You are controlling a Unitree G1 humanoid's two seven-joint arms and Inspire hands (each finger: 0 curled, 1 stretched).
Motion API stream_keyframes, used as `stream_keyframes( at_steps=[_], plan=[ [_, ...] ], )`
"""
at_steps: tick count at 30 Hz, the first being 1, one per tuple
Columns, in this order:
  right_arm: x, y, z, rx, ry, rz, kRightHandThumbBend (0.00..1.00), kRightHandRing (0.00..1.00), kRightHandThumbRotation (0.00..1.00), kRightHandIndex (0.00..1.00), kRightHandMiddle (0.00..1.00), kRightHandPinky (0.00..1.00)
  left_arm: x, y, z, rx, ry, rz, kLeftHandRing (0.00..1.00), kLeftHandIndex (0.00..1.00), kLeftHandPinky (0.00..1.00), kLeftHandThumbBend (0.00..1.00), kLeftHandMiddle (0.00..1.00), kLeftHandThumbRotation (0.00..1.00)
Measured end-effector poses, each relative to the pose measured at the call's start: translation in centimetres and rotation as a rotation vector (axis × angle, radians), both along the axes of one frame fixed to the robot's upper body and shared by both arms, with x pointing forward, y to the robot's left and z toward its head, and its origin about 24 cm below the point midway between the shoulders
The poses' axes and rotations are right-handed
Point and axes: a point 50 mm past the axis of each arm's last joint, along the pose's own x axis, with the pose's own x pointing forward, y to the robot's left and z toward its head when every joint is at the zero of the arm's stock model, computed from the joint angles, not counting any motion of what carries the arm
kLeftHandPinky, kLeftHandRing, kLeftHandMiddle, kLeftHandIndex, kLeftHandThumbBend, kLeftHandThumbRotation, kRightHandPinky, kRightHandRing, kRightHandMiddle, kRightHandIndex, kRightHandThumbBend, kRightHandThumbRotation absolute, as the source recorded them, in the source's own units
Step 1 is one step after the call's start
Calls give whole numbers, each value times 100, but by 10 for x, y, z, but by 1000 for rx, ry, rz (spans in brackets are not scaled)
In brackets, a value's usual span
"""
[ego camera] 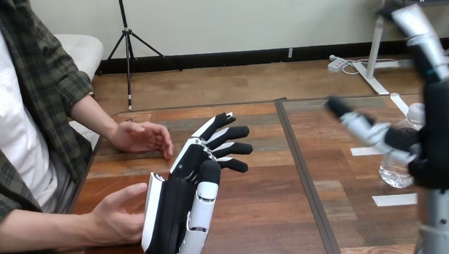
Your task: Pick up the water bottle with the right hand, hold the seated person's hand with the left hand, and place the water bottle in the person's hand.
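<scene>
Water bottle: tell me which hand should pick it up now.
Right. The right hand, open, hangs just in front of the water bottle; the left hand is far off, beside the person's hand at the view's lower left.

Light bright & even, diffuse; soft sheen on wood of table (263, 219), mild glare along my left hand (172, 218), shadows faint.

The wooden table (263, 219) bears a water bottle (397, 172) upright just beside the right hand (441, 143), with white tape strips (394, 199) nearby. The person's far hand (143, 136) and the person's near hand (118, 215) rest left of the left hand (177, 212).
</scene>
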Motion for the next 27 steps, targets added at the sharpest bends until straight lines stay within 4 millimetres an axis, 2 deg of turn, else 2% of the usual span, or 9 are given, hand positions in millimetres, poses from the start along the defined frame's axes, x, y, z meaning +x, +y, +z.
stream_keyframes(
  at_steps=[12, 27],
  plan=[
    [7, -17, 4, -15, 4, -128, 74, 99, 44, 87, 95, 100, 0, 0, 0, -4, 1, -3, 67, 81, 55, 39, 75, 97],
    [13, -37, 0, -28, 81, -236, 81, 100, 49, 87, 95, 100, 0, 1, 0, -27, 0, 1, 67, 82, 55, 31, 75, 99]
  ],
)
